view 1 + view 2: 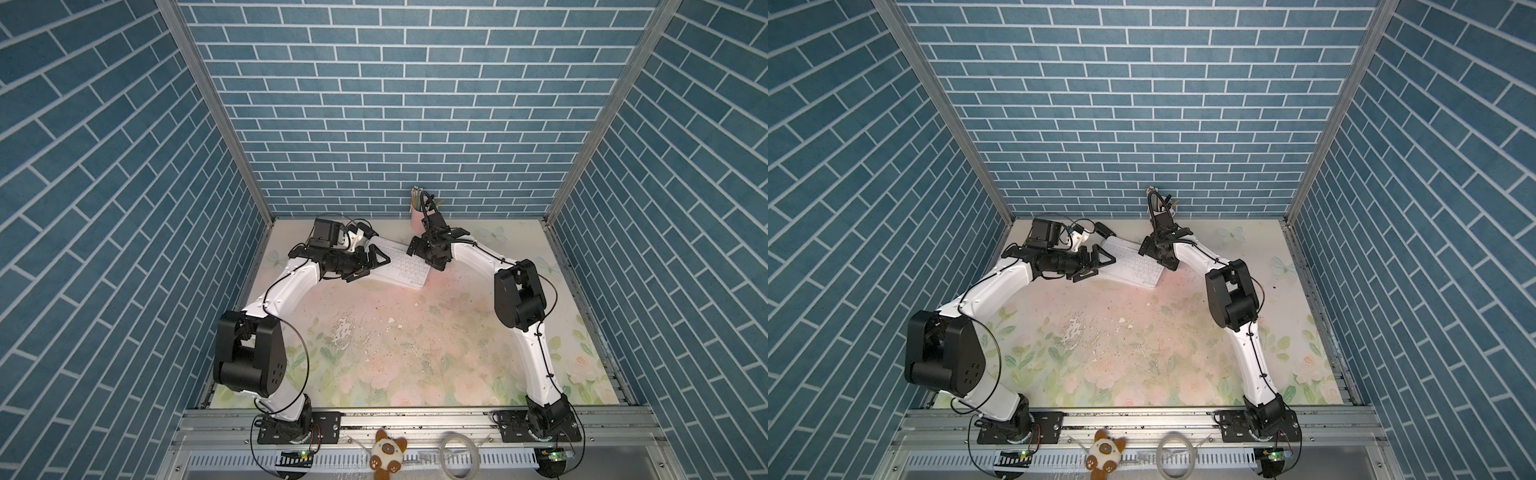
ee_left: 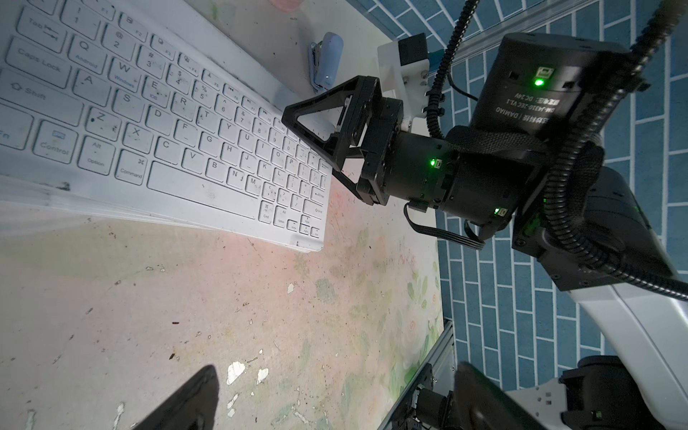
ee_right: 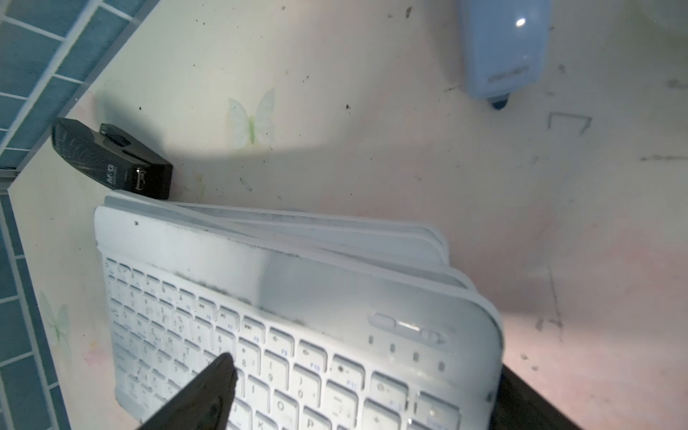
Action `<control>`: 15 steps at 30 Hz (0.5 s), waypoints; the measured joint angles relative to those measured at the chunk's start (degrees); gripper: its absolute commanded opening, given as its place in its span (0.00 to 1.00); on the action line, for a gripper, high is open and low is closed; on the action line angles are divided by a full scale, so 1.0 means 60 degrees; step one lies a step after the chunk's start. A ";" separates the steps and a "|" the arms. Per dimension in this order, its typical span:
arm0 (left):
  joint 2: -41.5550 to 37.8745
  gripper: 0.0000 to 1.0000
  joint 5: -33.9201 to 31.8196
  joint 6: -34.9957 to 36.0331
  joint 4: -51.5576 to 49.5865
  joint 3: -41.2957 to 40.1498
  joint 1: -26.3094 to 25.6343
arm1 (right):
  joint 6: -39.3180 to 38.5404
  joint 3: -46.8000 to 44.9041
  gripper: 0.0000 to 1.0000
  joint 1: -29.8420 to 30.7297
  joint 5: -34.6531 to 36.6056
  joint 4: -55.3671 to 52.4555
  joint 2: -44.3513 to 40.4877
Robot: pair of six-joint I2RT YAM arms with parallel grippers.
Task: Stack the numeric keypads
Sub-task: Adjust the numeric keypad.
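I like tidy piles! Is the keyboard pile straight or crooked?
Crooked: lower keypads fan out past the top keypad.

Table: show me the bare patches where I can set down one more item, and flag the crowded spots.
Most room: the floral table front and middle, between the stacked keyboards and the front rail. Also bare: the far-right corner, past the pencil cup. Crowded: behind the stack, by the black stapler and blue stapler.

In both top views the arms (image 1: 536,357) stand on bases at 5 and 7 o'clock, fold at the elbows and lean inward toward 12 o'clock. The right claw (image 2: 309,143) lies level, its jaws wide apart. The left claw (image 2: 337,368) is spread wide too.
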 measured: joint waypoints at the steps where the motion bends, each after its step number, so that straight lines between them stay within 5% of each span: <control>1: 0.0000 1.00 0.0000 0.0000 0.0000 -0.0004 0.0000 | -0.0189 0.0018 0.99 0.0000 0.0015 -0.0073 -0.0004; 8: -0.0040 0.99 0.0029 -0.0004 0.0036 -0.0073 0.0036 | -0.1504 -0.0594 0.99 -0.0004 0.0178 -0.0528 -0.0576; 15: -0.0208 1.00 -0.0259 0.0120 0.0036 -0.0160 0.0160 | -0.2929 -0.3461 0.99 -0.0087 0.0284 0.0098 -0.3424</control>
